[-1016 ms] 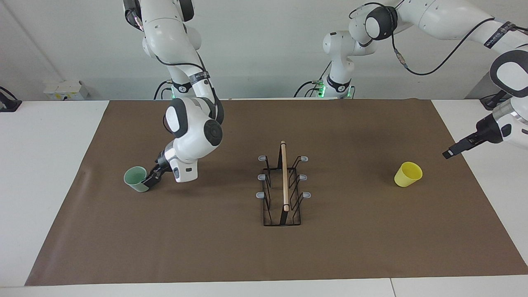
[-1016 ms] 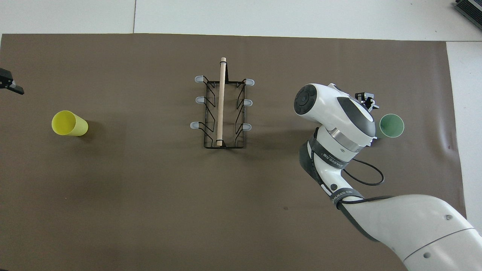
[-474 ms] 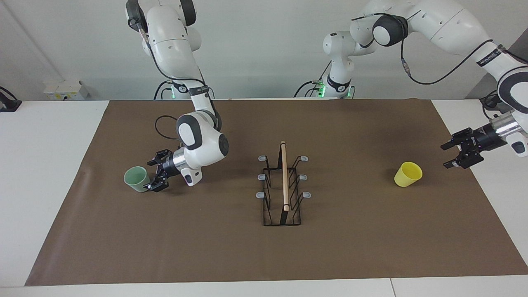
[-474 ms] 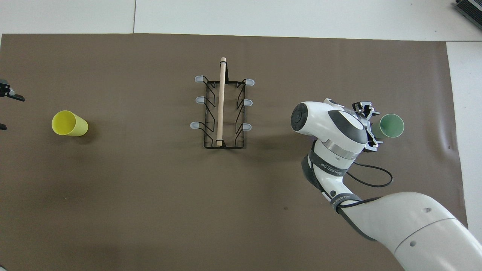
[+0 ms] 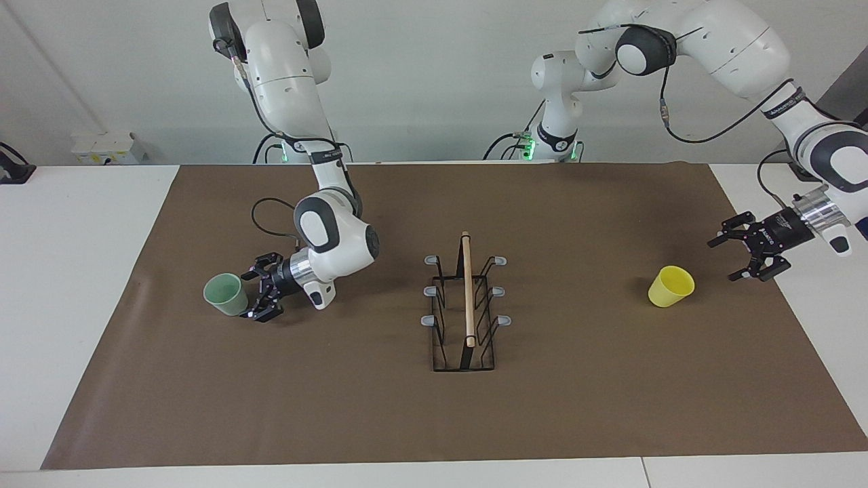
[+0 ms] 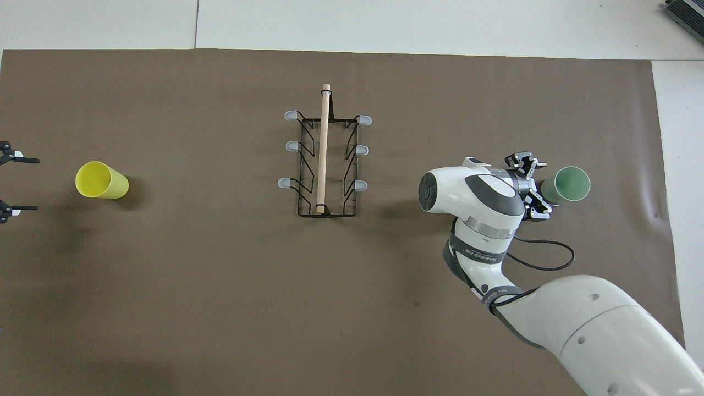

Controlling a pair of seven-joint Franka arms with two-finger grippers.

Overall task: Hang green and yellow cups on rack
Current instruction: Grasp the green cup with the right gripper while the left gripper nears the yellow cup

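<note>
Rack (image 5: 465,305) is standing mid-mat (image 5: 583,407), bare mat lying all around | right gripper (image 5: 261,296) is gaping, fingers flanking green cup (image 5: 226,294), toward right arm's end | left gripper (image 5: 742,256) is spread just beside yellow cup (image 5: 671,286), near mat's edge.

Both views were evenly and brightly lit from above, with no hard glare. Shadows stayed soft and short: a faint smudge lay on the brown mat (image 5: 583,407) beside the yellow cup (image 6: 101,180), toward four o'clock in the overhead view, and a diffuse patch under the right arm's wrist (image 6: 473,192). The rack (image 5: 465,305) cast almost none. Focus was sharp across the table; straight mat edges showed little distortion at the borders.
</note>
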